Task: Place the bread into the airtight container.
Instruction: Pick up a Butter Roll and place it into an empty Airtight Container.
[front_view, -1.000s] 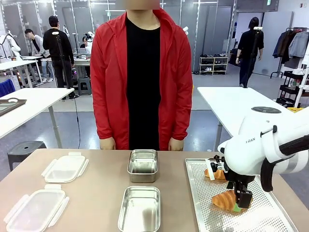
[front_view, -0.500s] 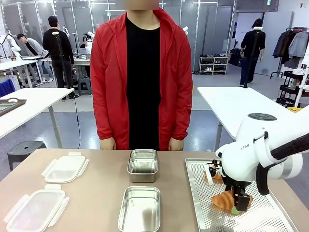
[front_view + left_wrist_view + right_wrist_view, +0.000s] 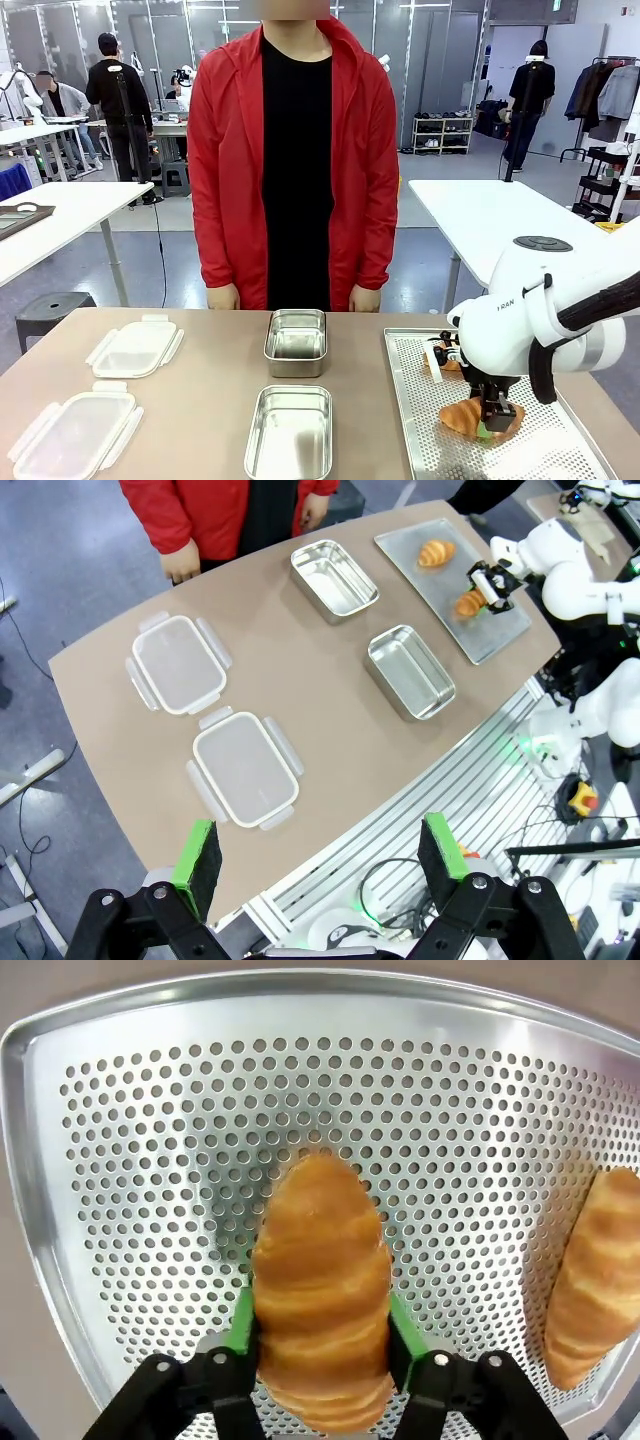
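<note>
Croissant (image 3: 322, 1290) lies on the perforated tray (image 3: 410, 400) at the right end of the bench (image 3: 200, 400), near the front edge. I read it as not yet lifted.

Right claw (image 3: 497, 425) is down on it, green pads against both flanks and closed to the pastry's width. Grip sits near the middle, so both ends stick out past the pads.

Left claw (image 3: 318, 850) is high over the bench, spread wide, holding nothing.

Targets: two open steel containers, near one (image 3: 290, 432) and far one (image 3: 296, 340), both mid-bench and well apart from the tray. Both clear lids (image 3: 133, 348) are off, lying at the left.

Risks you should watch:
- Crush: flaky shell, so any more squeeze and the pads cut in.
- Slip or pivot: the flanks are rounded and tapered though the hold is near the centre. A free end can droop or swing on lift and on the sideways carry.
- Rim clip: a drooping end can catch the container wall on the way down. Carry it high and lower it straight.
- Fit: croissant length looks close to the container's short side, so line it up with the long side.
- Second croissant (image 3: 445, 360) lies near on the tray, farther back. Lift vertically so you don't nudge it.
</note>
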Controlling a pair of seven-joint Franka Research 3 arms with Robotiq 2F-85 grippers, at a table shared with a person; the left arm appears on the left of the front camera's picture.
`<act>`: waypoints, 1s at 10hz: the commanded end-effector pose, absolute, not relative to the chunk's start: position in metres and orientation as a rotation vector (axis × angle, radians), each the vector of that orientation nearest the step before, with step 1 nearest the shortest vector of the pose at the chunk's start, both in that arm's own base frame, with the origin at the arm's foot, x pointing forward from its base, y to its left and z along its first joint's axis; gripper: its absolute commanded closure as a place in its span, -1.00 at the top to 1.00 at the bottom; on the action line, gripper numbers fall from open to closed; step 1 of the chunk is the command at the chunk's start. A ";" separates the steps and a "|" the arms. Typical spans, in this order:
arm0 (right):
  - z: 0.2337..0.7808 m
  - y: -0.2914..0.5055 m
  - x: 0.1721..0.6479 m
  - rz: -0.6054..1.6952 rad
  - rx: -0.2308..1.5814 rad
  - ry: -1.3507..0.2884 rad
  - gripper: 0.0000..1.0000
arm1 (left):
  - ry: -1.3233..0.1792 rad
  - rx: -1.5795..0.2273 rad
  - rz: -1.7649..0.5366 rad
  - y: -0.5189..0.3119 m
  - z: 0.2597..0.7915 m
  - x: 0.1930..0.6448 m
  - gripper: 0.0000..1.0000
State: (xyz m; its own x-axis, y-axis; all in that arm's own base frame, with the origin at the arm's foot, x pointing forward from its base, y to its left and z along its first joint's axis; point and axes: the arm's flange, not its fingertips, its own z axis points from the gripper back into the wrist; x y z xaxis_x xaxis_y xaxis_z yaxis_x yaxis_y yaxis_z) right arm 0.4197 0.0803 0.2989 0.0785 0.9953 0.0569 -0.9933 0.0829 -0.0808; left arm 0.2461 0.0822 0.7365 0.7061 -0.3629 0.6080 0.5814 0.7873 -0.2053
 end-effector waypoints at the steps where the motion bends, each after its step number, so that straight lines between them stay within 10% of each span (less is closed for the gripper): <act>1: 0.299 0.075 0.408 1.515 0.001 -0.089 -0.15 | -0.581 -0.405 -0.559 0.081 0.737 0.245 1.00; 10: 0.452 0.164 0.397 1.449 -0.081 -0.049 -0.15 | -0.581 -0.405 -0.559 0.081 0.737 0.245 1.00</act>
State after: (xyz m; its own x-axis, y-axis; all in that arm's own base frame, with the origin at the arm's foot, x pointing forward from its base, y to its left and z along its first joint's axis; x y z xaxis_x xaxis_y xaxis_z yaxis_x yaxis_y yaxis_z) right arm 0.3981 0.1435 0.4431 0.0901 0.9957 0.0228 -0.9919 0.0917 -0.0874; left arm 0.2462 0.0821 0.7365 0.7061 -0.3631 0.6079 0.5815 0.7873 -0.2052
